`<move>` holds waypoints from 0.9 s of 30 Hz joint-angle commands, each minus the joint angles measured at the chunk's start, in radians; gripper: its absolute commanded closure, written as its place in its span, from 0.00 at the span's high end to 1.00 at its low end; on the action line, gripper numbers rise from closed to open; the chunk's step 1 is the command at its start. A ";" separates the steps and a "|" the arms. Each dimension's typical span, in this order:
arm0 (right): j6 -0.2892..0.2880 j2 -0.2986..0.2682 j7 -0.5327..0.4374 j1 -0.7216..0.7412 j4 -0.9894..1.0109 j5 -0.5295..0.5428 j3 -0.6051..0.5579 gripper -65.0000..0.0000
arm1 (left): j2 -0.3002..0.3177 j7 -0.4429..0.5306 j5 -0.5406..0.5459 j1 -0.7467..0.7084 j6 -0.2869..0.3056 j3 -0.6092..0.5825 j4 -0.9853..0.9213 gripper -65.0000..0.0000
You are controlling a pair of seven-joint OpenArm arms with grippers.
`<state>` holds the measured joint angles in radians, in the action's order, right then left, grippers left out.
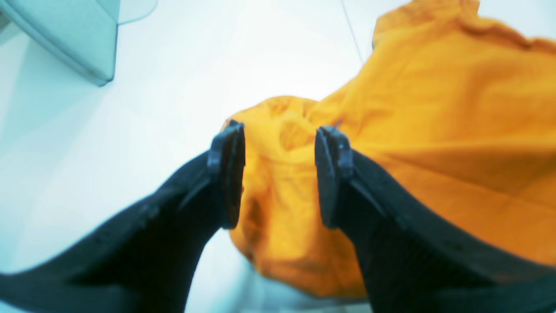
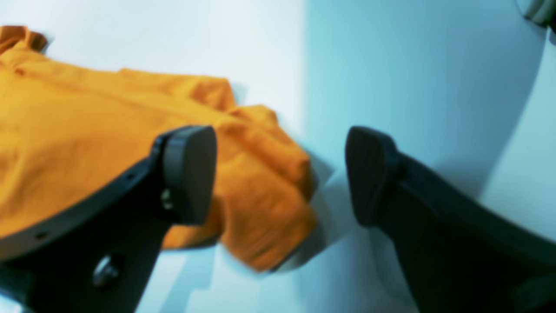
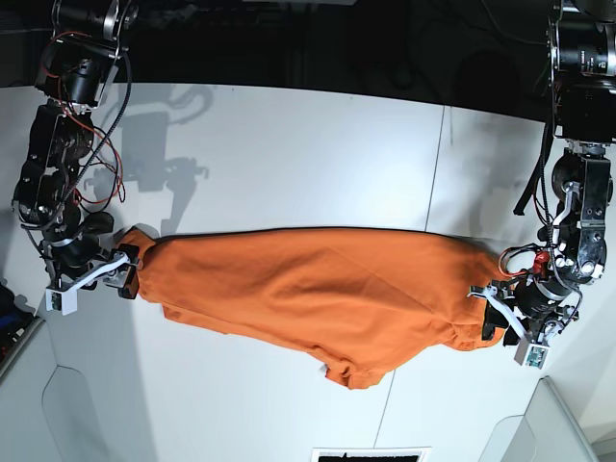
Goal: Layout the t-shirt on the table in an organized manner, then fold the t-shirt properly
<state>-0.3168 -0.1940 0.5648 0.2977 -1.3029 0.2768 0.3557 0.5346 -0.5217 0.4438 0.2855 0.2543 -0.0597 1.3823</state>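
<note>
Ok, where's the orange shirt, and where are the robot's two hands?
Bright orange fabric t-shirt (image 3: 318, 289): base view, middle of the stretched body.
Black left hand (image 1: 280, 174): left wrist view, gap between its open fingers.
Black right hand (image 2: 280, 176): right wrist view, gap between its wide-open fingers.

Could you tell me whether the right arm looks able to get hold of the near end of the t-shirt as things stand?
Probably yes. The right gripper stands open right at the bunched end of the t-shirt, one finger over the cloth, the other over bare table, with some of the cloth showing between them.
</note>
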 commanded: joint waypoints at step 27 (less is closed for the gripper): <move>-0.108 -0.038 0.127 0.053 -0.181 0.115 0.066 0.00 | 0.210 -0.043 0.076 0.061 0.072 0.012 0.103 0.00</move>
<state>-0.4248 -0.2184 0.7101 0.3298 -1.4673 0.3786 0.4171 0.7238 -0.5854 0.5190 0.3191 0.3328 -0.0605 1.4689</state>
